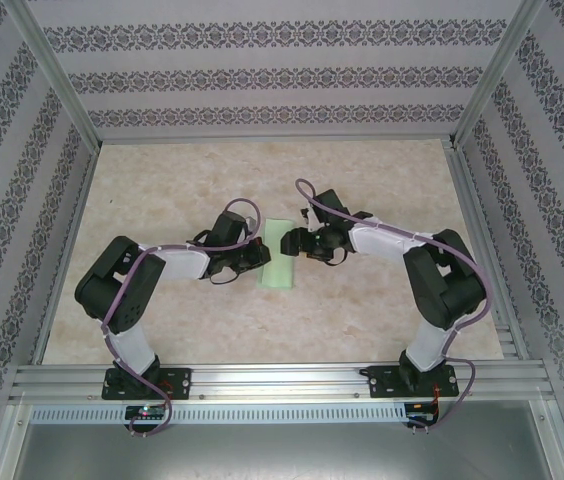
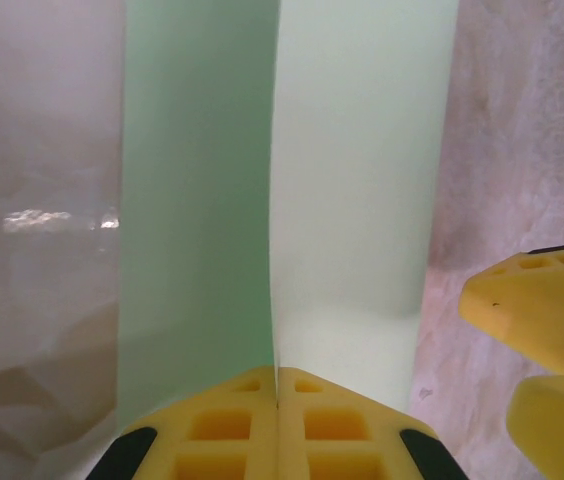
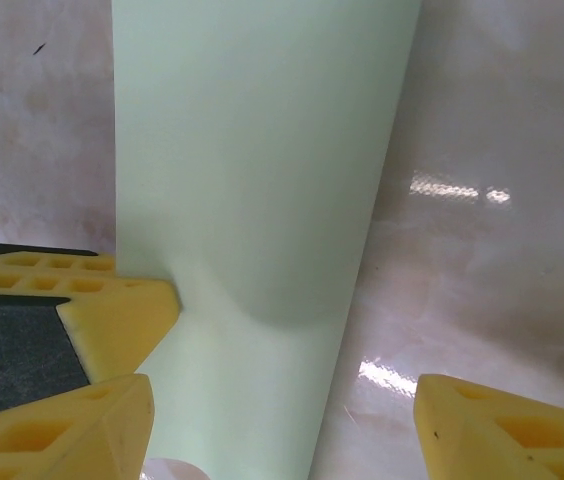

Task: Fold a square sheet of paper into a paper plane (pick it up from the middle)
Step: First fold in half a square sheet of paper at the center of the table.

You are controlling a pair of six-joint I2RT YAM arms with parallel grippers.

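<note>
Left gripper [image 2: 277,388] has its yellow pads pressed together on the folded sheet of paper [image 1: 280,254]; right gripper [image 3: 284,400] stands wide, straddling it; the sheet lies mid-table [image 1: 382,320], a narrow strip, long axis running away from the arm bases.

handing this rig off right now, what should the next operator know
Left end effector: shut, apparently pinching the square sheet of paper at its left edge, with the crease running into the seam between its fingers.
Right end effector: open, straddling the sheet's right side, gripping nothing.
Sheet: in the middle of the table, between the two arms, folded into a long narrow strip.
Done: a lengthwise fold.
Left: nose and wing folds; there is no plane shape yet.
</note>
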